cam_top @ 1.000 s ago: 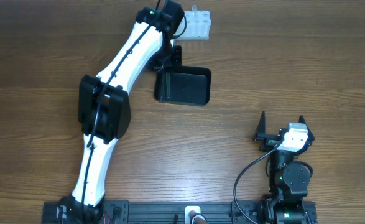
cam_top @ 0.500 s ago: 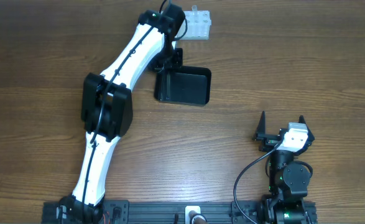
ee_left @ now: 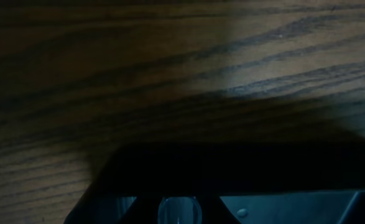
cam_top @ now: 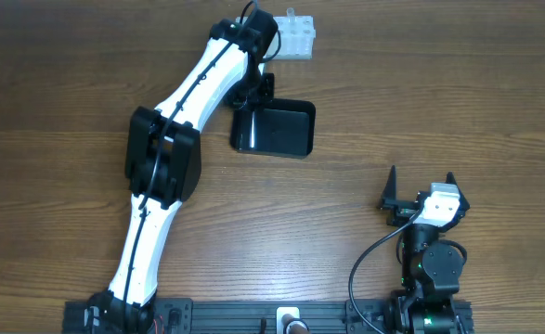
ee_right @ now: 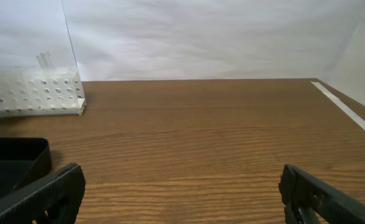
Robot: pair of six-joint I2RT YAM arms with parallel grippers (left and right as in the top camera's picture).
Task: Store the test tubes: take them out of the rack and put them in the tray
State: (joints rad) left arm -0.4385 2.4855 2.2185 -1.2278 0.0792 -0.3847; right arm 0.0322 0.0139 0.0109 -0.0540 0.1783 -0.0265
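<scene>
A brown wood-grain tabletop [cam_top: 439,74] is seen from above, with two robot arms based along its near edge. The long white and black left arm [cam_top: 188,93] stretches up and across to the far middle of the tabletop. The left gripper [cam_top: 261,88] sits low at the far left corner of the tray, between the tray and the rack. Whether this gripper is apart, together or clamped on something cannot be told. Its own camera gives a very dim view of wood grain and a dark edge. Low in that view is a small pale round shape [ee_left: 179,210] that may be the end of a tube, though it is too dim to say.

The short black right arm [cam_top: 430,250] is folded near its base, well apart from the task's things. The right gripper [cam_top: 421,176] is spread wide and holds nothing.

A shallow black plastic tray [cam_top: 286,130] lies near the tabletop's middle. A thin pale tube seems to lie lengthwise along its left side. Just beyond it stands a white, perforated plastic rack [cam_top: 293,37]. From the right wrist camera, thin clear test tubes [ee_right: 44,62] poke up from the rack [ee_right: 36,93].

Judging by this, the task is near its start: one tube seems to be stored already, and the other tubes remain to be moved.
</scene>
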